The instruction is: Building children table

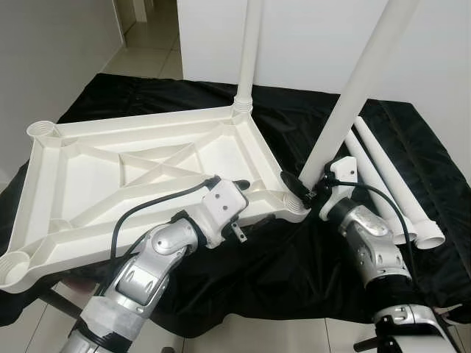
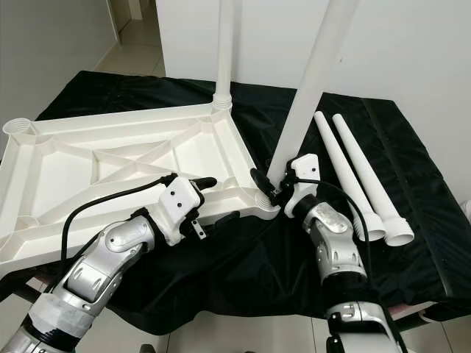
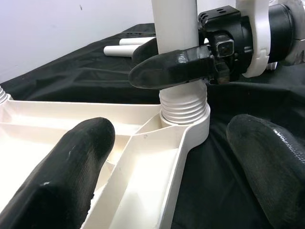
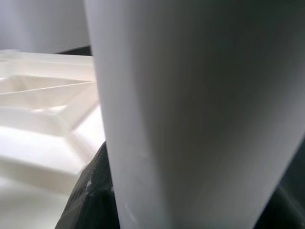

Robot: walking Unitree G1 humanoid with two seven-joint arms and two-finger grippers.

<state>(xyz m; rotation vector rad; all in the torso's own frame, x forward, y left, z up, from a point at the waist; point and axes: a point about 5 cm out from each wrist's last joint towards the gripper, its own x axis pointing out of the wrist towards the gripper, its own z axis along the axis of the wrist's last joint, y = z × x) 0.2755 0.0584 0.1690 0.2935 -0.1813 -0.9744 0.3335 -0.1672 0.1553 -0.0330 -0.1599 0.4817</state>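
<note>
Right end effector (image 1: 305,185) clamping tilted white leg (image 1: 346,110) at tabletop's (image 1: 132,165) near corner socket; left end effector (image 1: 246,193) spreading wide beside that corner, over black-draped surface (image 1: 294,257).

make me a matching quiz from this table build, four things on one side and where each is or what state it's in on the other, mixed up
Things:
1. tabletop
2. far leg
3. near leg
4. two spare legs

States:
A. lying loose on the black cloth
B. standing upright in a far corner socket
C. upside down, ribs showing
D. tilted, gripped by the right gripper at a near corner socket

Pairs: 1-C, 2-B, 3-D, 4-A
</note>
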